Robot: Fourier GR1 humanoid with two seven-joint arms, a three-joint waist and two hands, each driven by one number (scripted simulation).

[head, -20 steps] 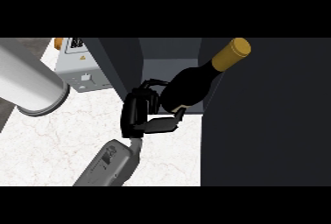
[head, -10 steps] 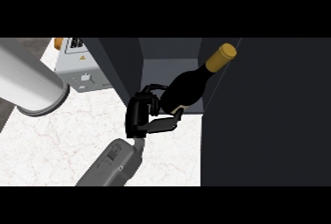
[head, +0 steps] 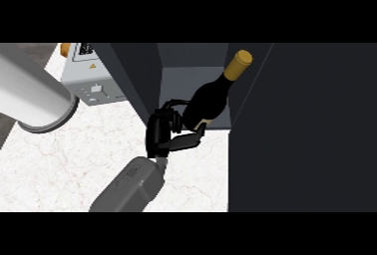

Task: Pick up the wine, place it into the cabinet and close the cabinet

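The left robot hand (head: 165,135) is curled round the lower body of the wine bottle (head: 208,102); thumb and fingers pinch the glass near its base. The bottle is clear of the table (head: 59,164) and sits in the mouth of the cabinet (head: 137,74), above the grey cabinet floor.

Key relation: the bottle lies up and to the right of the robot hand. Its long axis runs from the base, at the hand, to the gold cap at upper right, so the bottle leans neck-first into the opening. The remaining move is judged to be a short push along that axis, followed by setting the base down inside.

The wide dark panel (head: 302,129) at the right stands just beside the bottle's neck. Whether it is the open door or a side wall cannot be determined. The cabinet floor is visible, and the bottle's base is partly covered by the fingers.

The right robot hand is not in view. A large grey cylinder (head: 33,92) at the left edge is cut off and is not part of the robot. A grey box (head: 92,84) stands behind it.
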